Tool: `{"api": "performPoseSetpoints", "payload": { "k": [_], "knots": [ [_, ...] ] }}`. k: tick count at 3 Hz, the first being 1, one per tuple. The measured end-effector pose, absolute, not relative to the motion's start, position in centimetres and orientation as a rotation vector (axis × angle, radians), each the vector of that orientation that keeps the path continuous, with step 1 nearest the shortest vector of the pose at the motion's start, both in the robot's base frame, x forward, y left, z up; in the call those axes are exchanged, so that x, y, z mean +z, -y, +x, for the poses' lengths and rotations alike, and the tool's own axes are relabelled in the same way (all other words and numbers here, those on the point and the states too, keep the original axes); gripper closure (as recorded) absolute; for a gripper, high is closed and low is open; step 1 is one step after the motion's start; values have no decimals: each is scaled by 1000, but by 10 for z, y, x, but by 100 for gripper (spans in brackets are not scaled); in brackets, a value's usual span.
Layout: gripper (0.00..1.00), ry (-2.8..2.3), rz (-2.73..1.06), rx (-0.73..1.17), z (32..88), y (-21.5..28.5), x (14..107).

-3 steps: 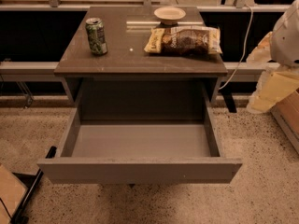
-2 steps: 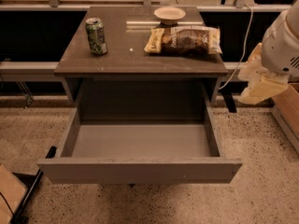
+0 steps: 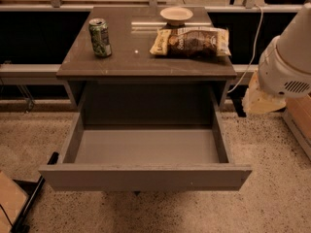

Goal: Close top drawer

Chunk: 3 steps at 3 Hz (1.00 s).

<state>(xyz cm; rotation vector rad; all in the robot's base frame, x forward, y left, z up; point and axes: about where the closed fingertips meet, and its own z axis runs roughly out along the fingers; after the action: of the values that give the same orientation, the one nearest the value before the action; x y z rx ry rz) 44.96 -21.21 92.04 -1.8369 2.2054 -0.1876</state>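
Note:
The top drawer [image 3: 146,176] is pulled far out of the grey cabinet, with its plain flat front panel nearest the camera and its inside [image 3: 146,147] empty. My arm [image 3: 286,64] comes in from the right edge, white and rounded. My gripper [image 3: 260,101] is the cream-coloured end below it. It hangs to the right of the cabinet, level with the drawer's back right corner and apart from it.
On the cabinet top [image 3: 131,57] stand a green can [image 3: 100,37], a chip bag [image 3: 190,41] and a small bowl [image 3: 176,15]. A white cable [image 3: 252,52] hangs on the right. A black bar [image 3: 34,198] and a brown board [image 3: 8,200] lie on the speckled floor at left.
My arm and gripper have moved left and a little down, closer to the cabinet's right side. The drawer stays open as before.

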Motion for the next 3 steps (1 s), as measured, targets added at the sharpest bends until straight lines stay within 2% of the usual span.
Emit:
{"api": "performPoseSetpoints", "payload": {
  "k": [1, 3],
  "knots": [
    [100, -2223, -1857, -147, 446, 208, 908],
    [100, -2338, -1860, 99, 422, 192, 828]
  ]
}}
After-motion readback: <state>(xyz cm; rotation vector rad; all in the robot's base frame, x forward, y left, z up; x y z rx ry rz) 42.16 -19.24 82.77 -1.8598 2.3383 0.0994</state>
